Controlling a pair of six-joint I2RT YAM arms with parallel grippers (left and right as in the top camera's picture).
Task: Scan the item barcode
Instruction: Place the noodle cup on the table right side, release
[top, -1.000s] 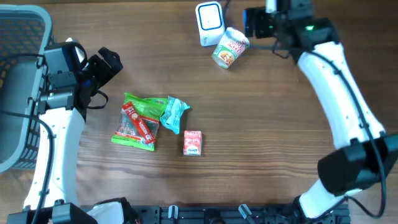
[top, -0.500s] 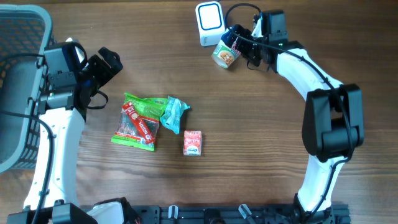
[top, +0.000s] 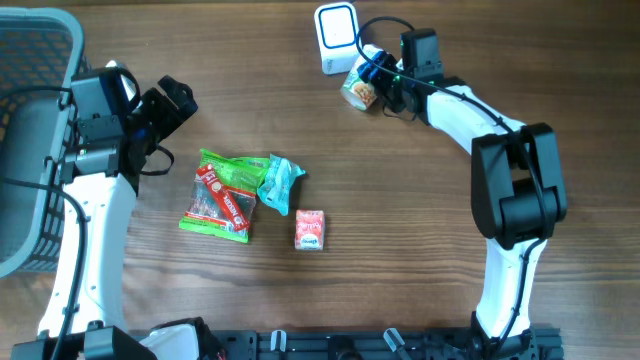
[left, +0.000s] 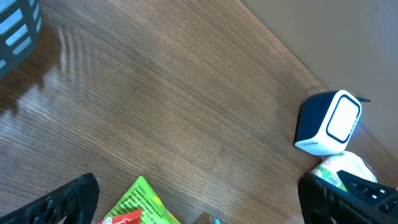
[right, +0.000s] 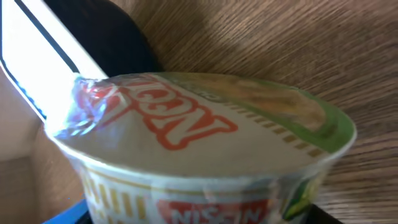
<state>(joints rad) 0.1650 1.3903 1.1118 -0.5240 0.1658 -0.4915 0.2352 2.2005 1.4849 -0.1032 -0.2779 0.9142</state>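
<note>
the right gripper (top: 378, 82) is hovering at the noodle cup (top: 358, 92) beside the far scanner (top: 337, 35); i cannot tell whether it is gripping. the left gripper (top: 178, 100) is hanging wide open, empty.

We see a table (top: 420, 230) of brown wood with a fine, straight grain. Its surface is smooth with a low sheen, and it catches soft reflections in the left wrist view. The cup noodle (right: 205, 124) has a printed, paper-like lid under clear glossy film that wrinkles and glares at one edge. The scanner (left: 328, 122) is smooth white plastic with a glossy face. The basket (top: 30, 60) looks like matt grey plastic lattice. The green packet (top: 235, 172) and the teal packet (top: 280, 182) are shiny, crinkled film. The small red carton (top: 310, 229) looks like printed card. The arm shells (top: 458, 106) are smooth white plastic, their joints matt black.
</note>
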